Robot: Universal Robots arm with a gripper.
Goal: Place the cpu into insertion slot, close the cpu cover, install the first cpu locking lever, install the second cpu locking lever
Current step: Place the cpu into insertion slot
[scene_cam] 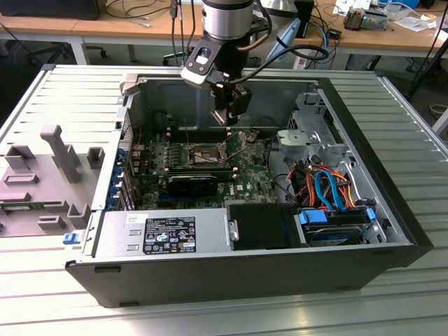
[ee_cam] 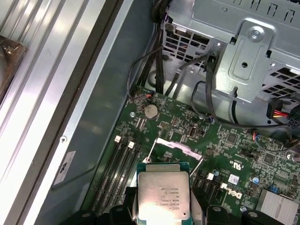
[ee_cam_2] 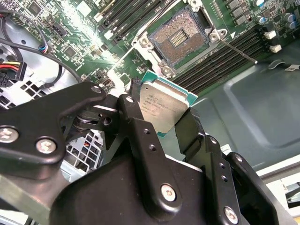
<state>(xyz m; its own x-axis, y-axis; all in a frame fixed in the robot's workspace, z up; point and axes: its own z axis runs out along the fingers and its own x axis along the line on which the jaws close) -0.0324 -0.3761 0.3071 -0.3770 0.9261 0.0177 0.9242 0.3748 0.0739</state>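
1. Nearest in the exterior view, an open computer case (scene_cam: 210, 276) lies on a slatted metal table (scene_cam: 70, 91). A grey power supply (scene_cam: 168, 234) sits along the near wall. A blue-framed drive (scene_cam: 336, 224) sits toward the exterior view's right, with orange and blue cables (scene_cam: 325, 185) just behind it.
2. Outside the case, at the exterior view's left, a grey plastic fixture (scene_cam: 49, 175) rests on the table.
3. Further in, a long black card (scene_cam: 192, 183) lies across the green motherboard (scene_cam: 248, 178), just in front of the insertion slot (scene_cam: 201, 155). The slot is uncovered, and its bare contact field shows in the second wrist view (ee_cam_2: 183, 40).
4. A thin metal lever (ee_cam_2: 236, 49) juts out beside the slot, across the black memory slots (ee_cam_2: 220, 61). In the first wrist view the cpu cover (ee_cam: 176, 146) appears raised off the slot, seen edge-on.
5. The gripper (scene_cam: 227, 117) hangs above the board, near the slot but clear of it. Its fingers (ee_cam_2: 187, 124) are drawn in narrowly and clamp two opposite edges of the cpu (ee_cam_2: 166, 105). The chip's silver top (ee_cam: 161, 197) shows in both wrist views, and it touches nothing but the fingers.
6. Farther back, a silver drive cage (scene_cam: 315, 129) stands at the case's far corner on the exterior view's right. Wooden benches (scene_cam: 105, 24) lie beyond the table.
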